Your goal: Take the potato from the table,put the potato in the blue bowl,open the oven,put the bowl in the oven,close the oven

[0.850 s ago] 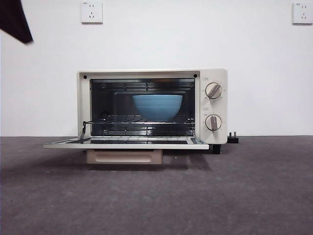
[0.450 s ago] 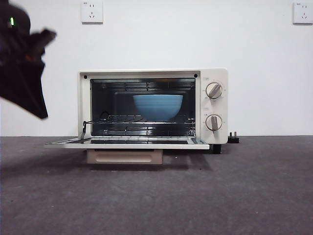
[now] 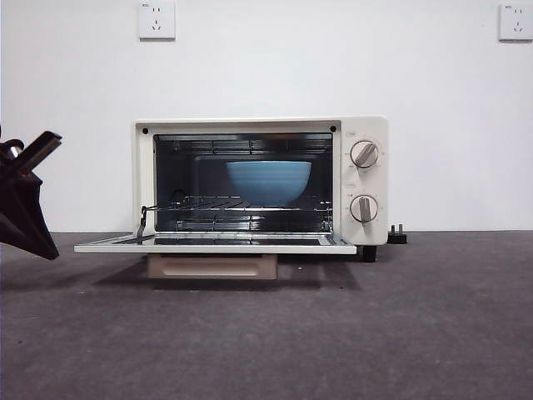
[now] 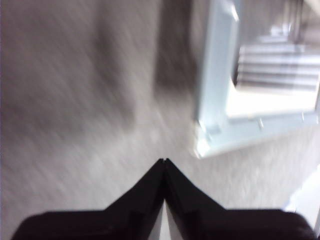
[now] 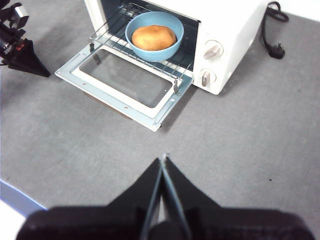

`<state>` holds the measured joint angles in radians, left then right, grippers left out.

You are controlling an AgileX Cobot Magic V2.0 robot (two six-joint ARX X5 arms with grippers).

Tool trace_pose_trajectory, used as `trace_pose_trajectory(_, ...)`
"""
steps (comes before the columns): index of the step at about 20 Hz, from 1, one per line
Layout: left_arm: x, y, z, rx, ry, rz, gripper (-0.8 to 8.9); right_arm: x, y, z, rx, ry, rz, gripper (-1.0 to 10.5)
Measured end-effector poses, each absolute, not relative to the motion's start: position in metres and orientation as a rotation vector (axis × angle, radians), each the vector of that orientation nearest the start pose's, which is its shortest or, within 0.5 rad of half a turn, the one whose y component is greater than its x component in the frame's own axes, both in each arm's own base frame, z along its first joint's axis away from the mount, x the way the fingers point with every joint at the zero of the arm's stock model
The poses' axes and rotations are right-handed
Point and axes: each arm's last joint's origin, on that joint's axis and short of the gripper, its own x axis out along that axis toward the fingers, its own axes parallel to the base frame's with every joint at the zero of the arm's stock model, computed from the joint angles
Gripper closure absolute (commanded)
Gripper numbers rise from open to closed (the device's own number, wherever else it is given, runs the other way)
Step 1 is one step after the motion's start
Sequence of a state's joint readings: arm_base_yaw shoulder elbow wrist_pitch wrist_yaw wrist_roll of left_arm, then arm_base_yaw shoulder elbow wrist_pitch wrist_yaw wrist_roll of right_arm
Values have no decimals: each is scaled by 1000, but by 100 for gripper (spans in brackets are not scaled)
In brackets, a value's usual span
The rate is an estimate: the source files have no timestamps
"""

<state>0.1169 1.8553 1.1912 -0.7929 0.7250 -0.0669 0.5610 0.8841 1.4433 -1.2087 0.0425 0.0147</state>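
The cream-white oven (image 3: 250, 125) stands at the back of the table (image 3: 350, 333) with its door (image 3: 216, 247) folded down flat. The blue bowl (image 3: 268, 183) rests on the wire rack inside. In the right wrist view the potato (image 5: 153, 37) lies in the bowl (image 5: 155, 56). My left gripper (image 3: 50, 252) is shut and empty, low over the table just off the door's left end; its own blurred view shows the shut tips (image 4: 164, 161) near the door's corner (image 4: 212, 135). My right gripper (image 5: 163, 158) hangs shut and empty, high above the table in front of the oven (image 5: 235, 30).
A black plug and cord (image 5: 274, 47) lie by the oven's right rear, the plug (image 3: 397, 236) also seen from the front. Two wall sockets (image 3: 156, 20) (image 3: 515, 22) sit high on the white wall. The table's near edge (image 5: 15, 197) shows in the right wrist view.
My left arm has come down from the top left corner to table level beside the open door's left end. Oven, bowl and door have not moved.
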Motion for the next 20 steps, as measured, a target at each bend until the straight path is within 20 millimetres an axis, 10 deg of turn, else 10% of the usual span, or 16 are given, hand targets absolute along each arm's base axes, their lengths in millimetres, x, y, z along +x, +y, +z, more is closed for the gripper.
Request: trace_pose_trajectory(20, 349, -3, 143, -777, 1392, -484, 821, 91, 56, 430, -107, 652, 467, 955)
